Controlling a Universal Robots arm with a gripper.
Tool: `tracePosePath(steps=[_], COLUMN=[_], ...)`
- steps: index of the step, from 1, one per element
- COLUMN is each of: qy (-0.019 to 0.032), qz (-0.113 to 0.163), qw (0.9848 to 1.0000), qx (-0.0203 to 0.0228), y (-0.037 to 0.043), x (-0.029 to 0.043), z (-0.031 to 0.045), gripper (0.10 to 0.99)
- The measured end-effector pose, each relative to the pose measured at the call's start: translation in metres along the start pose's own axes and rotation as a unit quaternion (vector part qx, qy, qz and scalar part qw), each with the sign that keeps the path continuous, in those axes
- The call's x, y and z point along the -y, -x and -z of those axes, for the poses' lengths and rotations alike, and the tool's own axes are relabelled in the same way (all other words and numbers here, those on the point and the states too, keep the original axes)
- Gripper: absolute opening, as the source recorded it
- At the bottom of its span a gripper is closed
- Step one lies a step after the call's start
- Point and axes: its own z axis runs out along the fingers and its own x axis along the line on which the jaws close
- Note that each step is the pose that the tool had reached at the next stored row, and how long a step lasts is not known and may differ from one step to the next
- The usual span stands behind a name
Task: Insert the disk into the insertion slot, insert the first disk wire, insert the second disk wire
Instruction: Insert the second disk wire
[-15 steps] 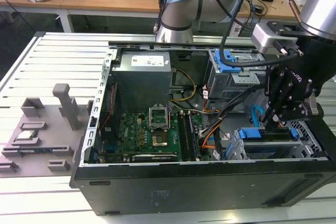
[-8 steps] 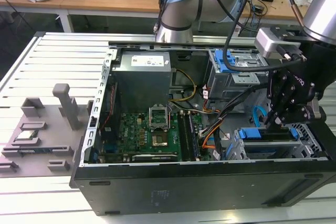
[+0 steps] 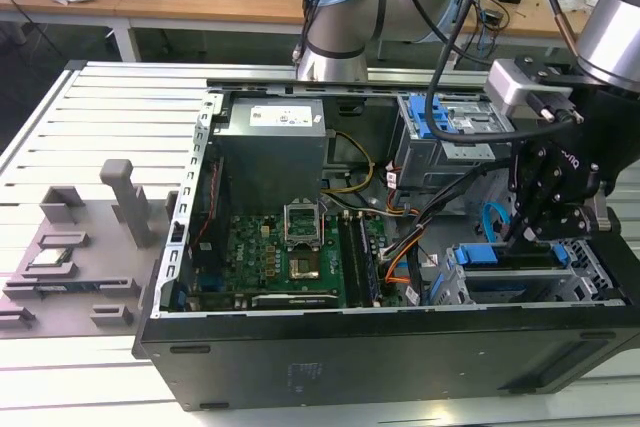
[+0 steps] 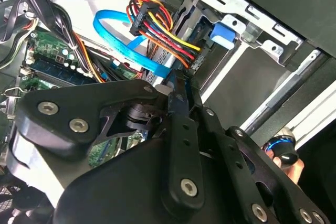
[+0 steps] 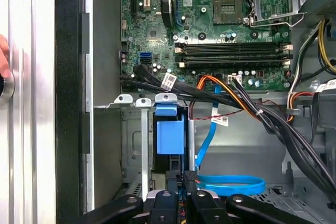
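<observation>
An open computer case [image 3: 400, 367] lies on its side on a ribbed metal worktop [image 3: 110, 117], with its green motherboard [image 3: 290, 257] exposed. The black gripper [image 3: 528, 235] is lowered into the corner of the case at the exterior view's right, directly over the insertion slot [image 3: 590, 272], a low bay of perforated sheet metal.

The disk [image 3: 510, 255] sits inside that slot. In the exterior view its bright blue bracket shows along the slot's opening; in the first wrist view the blue bracket tab [image 5: 170, 132] stands between the slot's silver rails, just ahead of the gripper's fingertips [image 5: 190, 178]. The fingertips stand close together at the edge of the disk. Whether they clamp on a wire plug cannot be told, as the spot is hidden by the gripper's own linkage.

A flat blue data cable [image 5: 231, 184] loops just beside the fingertips and runs up toward the motherboard. In the second wrist view the same blue cable [image 4: 126, 40] curves past a bundle of red, yellow, orange and black power wires [image 4: 163, 32], which ends near the tip of the gripper [image 4: 176, 90].

Further back in the case stands a taller grey cage with blue latches [image 3: 450, 132], beside the grey power supply [image 3: 275, 147]. A grey fixture block [image 3: 75, 247] rests on the worktop at the exterior view's left, right beside the case. A person's fingers [image 4: 286, 158] hold a small round object at the edge of the second wrist view.
</observation>
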Motion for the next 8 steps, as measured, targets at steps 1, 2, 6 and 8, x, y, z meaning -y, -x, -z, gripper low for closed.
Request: tracePosePath(steps=[1, 2, 6, 8], qy=[0.0000, 0.0000, 0.0000, 0.0000], qz=[0.000, 0.000, 0.000, 0.000], qw=[1.0000, 1.0000, 1.0000, 1.0000], qx=[-0.0001, -0.0001, -0.0003, -0.0003], y=[-0.0001, 0.0000, -0.0005, -0.0011], x=[0.0000, 0.0000, -0.0002, -0.0006], z=[-0.0001, -0.0002, 0.0049, 0.0138], gripper=[0.161, 0.161, 0.235, 0.235])
